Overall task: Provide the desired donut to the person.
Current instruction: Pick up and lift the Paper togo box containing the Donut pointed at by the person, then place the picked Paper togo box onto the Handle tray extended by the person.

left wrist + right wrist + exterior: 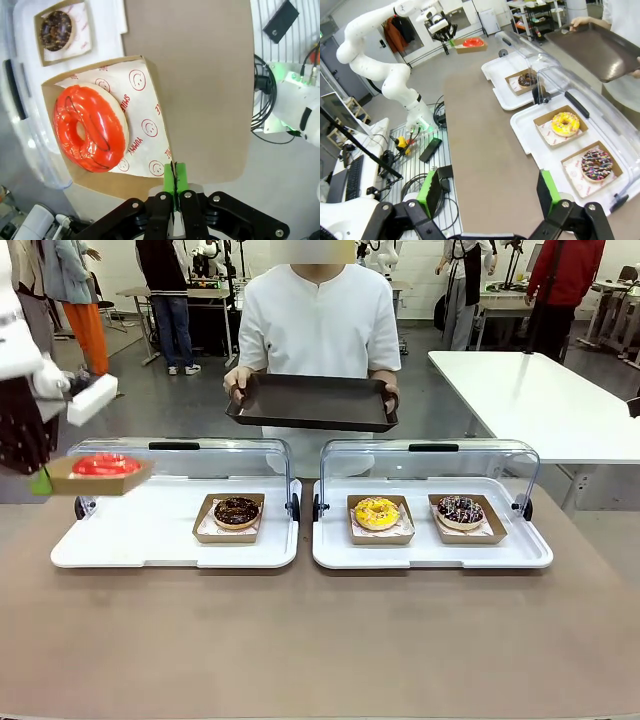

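Observation:
A red-glazed donut (90, 127) lies in a cardboard tray (150, 95) lined with printed paper. My left gripper (174, 181) is shut on that tray's edge and holds it in the air over the left end of the table (100, 472). The person in a white shirt stands at the far side and holds out a dark serving tray (312, 402) with both hands. My right gripper (490, 195) stands open over the table's near right, nothing between its green pads. From there the red donut (472, 42) shows far off at the left arm.
Two white display trays with raised clear lids stand mid-table. The left tray (130, 535) holds a chocolate donut (236, 511). The right tray (525, 552) holds a yellow donut (377, 512) and a sprinkled chocolate donut (460, 510). The brown tabletop in front is bare.

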Controlling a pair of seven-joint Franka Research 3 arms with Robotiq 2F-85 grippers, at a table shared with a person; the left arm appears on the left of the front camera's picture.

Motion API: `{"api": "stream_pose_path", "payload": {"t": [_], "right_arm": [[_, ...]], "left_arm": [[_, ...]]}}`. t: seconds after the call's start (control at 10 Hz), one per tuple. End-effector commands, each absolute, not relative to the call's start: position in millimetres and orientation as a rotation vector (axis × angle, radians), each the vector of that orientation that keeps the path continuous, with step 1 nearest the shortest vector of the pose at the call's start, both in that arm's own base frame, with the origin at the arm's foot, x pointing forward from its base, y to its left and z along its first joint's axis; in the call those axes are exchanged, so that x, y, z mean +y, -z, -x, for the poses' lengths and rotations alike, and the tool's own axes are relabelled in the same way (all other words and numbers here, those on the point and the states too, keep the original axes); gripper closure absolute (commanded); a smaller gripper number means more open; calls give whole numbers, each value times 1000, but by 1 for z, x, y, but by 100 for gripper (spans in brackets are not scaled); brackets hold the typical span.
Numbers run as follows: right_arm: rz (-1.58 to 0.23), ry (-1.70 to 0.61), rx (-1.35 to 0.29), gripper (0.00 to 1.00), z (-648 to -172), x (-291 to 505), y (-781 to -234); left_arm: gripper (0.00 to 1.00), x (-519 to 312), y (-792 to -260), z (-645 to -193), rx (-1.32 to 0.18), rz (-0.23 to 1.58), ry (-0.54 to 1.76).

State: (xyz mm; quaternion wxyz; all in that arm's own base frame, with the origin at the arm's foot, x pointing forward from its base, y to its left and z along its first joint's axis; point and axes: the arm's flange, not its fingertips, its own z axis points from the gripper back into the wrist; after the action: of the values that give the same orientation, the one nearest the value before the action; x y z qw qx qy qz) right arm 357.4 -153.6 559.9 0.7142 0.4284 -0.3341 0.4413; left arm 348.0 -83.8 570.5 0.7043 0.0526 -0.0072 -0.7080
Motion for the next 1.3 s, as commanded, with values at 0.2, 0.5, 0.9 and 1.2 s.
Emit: {"api": "stream_pose_path", "payload": {"t": [0.2, 0.5, 0.9, 1.2], "right_arm": [[-959, -981, -754, 0, -358, -153, -560], [-959, -981, -754, 0, -358, -153, -560], [-959, -981, -754, 0, -358, -153, -560], [-959, -981, -754, 0, -358, -153, -560]], "left_arm": [[100, -86, -605, -357, -66, -106, 1538], [100, -87, -600, -353, -44, -127, 1553], [100, -87, -600, -353, -44, -127, 1553], [100, -87, -600, -353, -44, -127, 1553]]}}
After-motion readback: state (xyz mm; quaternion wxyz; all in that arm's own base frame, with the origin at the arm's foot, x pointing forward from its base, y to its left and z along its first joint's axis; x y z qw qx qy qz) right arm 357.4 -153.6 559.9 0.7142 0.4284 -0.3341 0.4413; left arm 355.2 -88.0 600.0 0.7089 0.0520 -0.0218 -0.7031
